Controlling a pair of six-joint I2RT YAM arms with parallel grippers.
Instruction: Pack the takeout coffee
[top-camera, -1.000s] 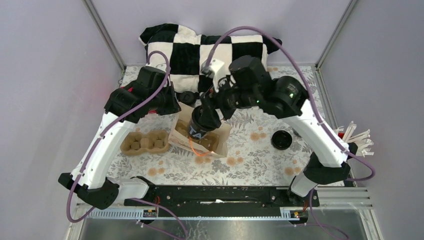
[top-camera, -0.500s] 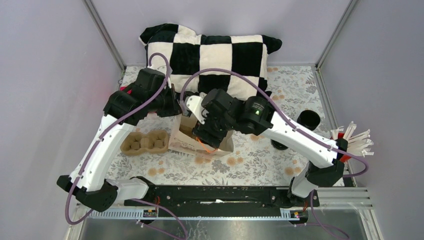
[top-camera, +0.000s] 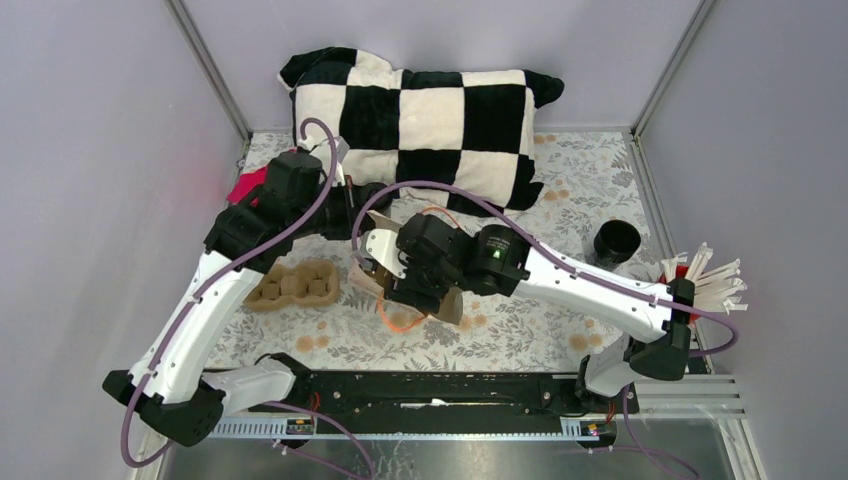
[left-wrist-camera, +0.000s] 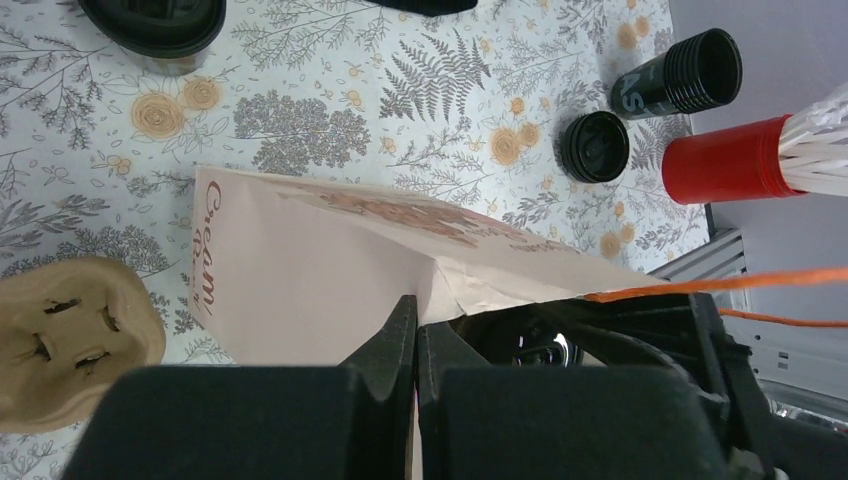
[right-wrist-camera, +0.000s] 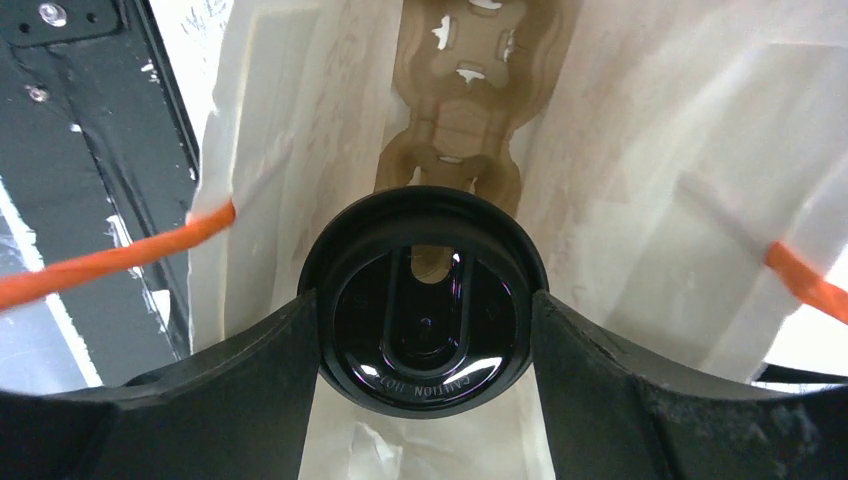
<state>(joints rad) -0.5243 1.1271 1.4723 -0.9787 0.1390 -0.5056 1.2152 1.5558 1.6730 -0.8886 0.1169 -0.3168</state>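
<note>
A black takeout coffee cup with a glossy sip lid (right-wrist-camera: 425, 320) sits between the fingers of my right gripper (right-wrist-camera: 425, 312), which is shut on its sides. The cup is down inside the white paper bag (right-wrist-camera: 620, 180) with orange handles. A brown pulp carrier (right-wrist-camera: 465, 110) shows at the bag's bottom beyond the cup. My left gripper (left-wrist-camera: 417, 308) is shut on the bag's (left-wrist-camera: 300, 290) top edge. A stack of black cups (top-camera: 615, 241) stands open without a lid at the right. A loose lid (left-wrist-camera: 593, 147) lies on the table near it.
Another pulp carrier (top-camera: 291, 285) lies left of the bag (top-camera: 450, 301). A red cup of white straws (top-camera: 703, 276) stands at the right edge. A checkered pillow (top-camera: 430, 110) fills the back. A black round piece (left-wrist-camera: 155, 22) lies by my left wrist.
My right arm has come down and toward the near side, lowering the cup from above the bag's mouth into the bag. The left arm kept its hold on the bag's edge and shifted slightly.
</note>
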